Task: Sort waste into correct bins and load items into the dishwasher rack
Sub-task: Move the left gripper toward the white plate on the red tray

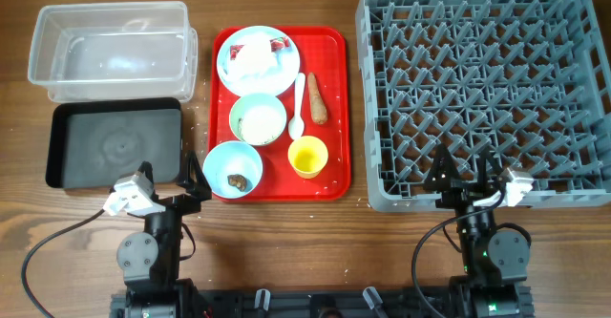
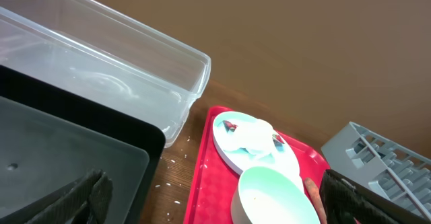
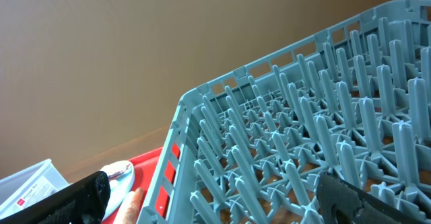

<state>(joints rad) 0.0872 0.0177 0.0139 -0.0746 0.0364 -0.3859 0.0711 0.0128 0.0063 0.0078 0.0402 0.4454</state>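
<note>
Nearest the arms, the left gripper (image 1: 194,180) hovers with its fingers spread wide and nothing between them, above the gap between the black tray (image 1: 59,151) and the closest pale blue bowl (image 1: 221,158). The right gripper (image 1: 465,168) is likewise spread and holds nothing, poised over the near rim of the grey dishwasher rack (image 1: 487,89), whose pegs carry no dishes.

The flat red tray (image 1: 334,117) sits between the bins and the rack. At its near left corner, the closest bowl holds a small brown food scrap (image 1: 236,179). Just right of that bowl stands the small yellow cup (image 1: 307,157), upright. Behind them, the second pale blue bowl (image 1: 258,118) contains white rice grains (image 1: 256,124). The white spoon (image 1: 297,108) lies beside it on the tray, and the brown carrot-like stick (image 1: 317,98) lies beside the spoon.

Farthest on the tray, the pale blue plate (image 1: 229,65) carries crumpled white tissue (image 1: 254,62) and a red wrapper (image 1: 279,44).

To the left, the black tray shows a bare floor. Beyond it the clear tub (image 1: 43,51) shows only its own bottom.
</note>
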